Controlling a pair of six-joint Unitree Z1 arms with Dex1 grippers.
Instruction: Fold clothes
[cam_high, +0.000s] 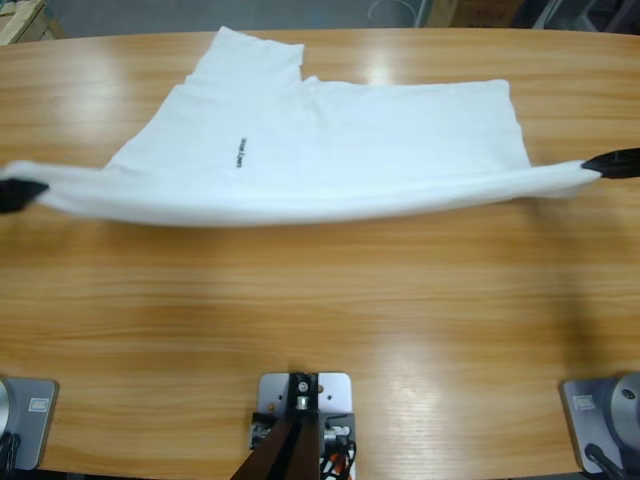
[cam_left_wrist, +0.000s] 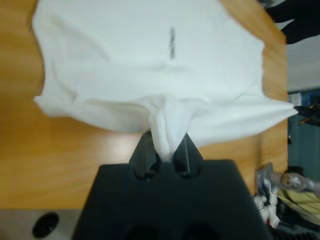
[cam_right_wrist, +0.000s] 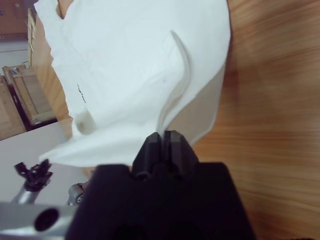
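The clothes are one white T-shirt (cam_high: 330, 150) with a small dark text mark (cam_high: 240, 153) on the chest. It lies across the far half of the table, and its near edge is lifted and pulled taut between the two grippers. My left gripper (cam_high: 20, 192) at the left edge is shut on a bunched corner of the shirt (cam_left_wrist: 150, 65); the cloth runs out from between its jaws (cam_left_wrist: 165, 142). My right gripper (cam_high: 605, 163) at the right edge is shut on the opposite corner of the shirt (cam_right_wrist: 130, 75), its jaws (cam_right_wrist: 163, 135) pressed together on a thin fold.
The wooden table (cam_high: 320, 330) is bare in front of the shirt. Past the table edge, wooden crates (cam_right_wrist: 30, 95) show in the right wrist view and small figures (cam_left_wrist: 285, 185) on the floor in the left wrist view.
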